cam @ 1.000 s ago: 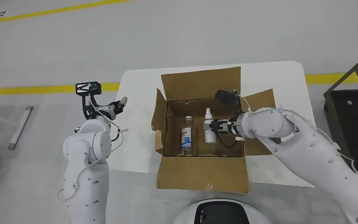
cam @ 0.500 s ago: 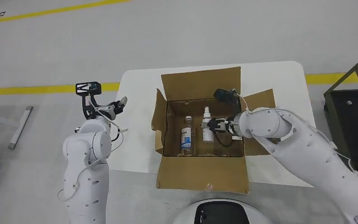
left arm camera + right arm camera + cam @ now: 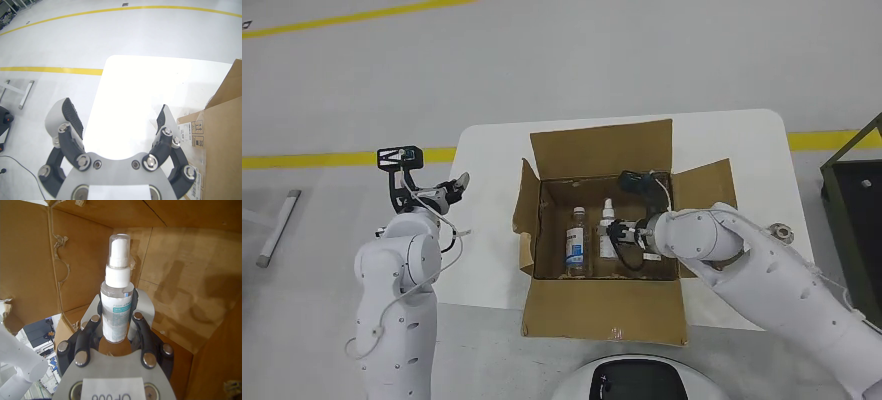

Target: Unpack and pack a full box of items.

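Open brown cardboard box (image 3: 602,310) is sitting on the white rounded tabletop (image 3: 492,200), flaps folded outward on all sides. Right claw (image 3: 614,240) is reaching down inside the box and pinching a clear spray bottle with white pump and transparent cap (image 3: 607,220) around its labelled body. In the right wrist view the right claw (image 3: 117,298) is showing both pads pressing on opposite sides of the spray bottle (image 3: 117,306), with the cap end sticking out past the fingertips toward a far corner of the box (image 3: 179,275). From above, the spray bottle is pointing its cap toward the box's far wall. Cannot tell whether it is touching the box floor.

Just beside it, on the side toward the left arm, a clear plastic bottle with a blue-and-white label (image 3: 577,245) is lying flat on the box floor, cap also toward the far wall. The two bottles are lying roughly parallel and close together. They are not touching.

Left claw (image 3: 457,183) is hanging at the tabletop's left edge, apart from the box and holding nothing. In the left wrist view the left claw (image 3: 115,106) is spread wide, ribbed black pads facing each other, with the tabletop (image 3: 141,75) below and the box's outer wall (image 3: 223,132) off to one side.

A yellow floor line (image 3: 342,158) is running behind the tabletop.
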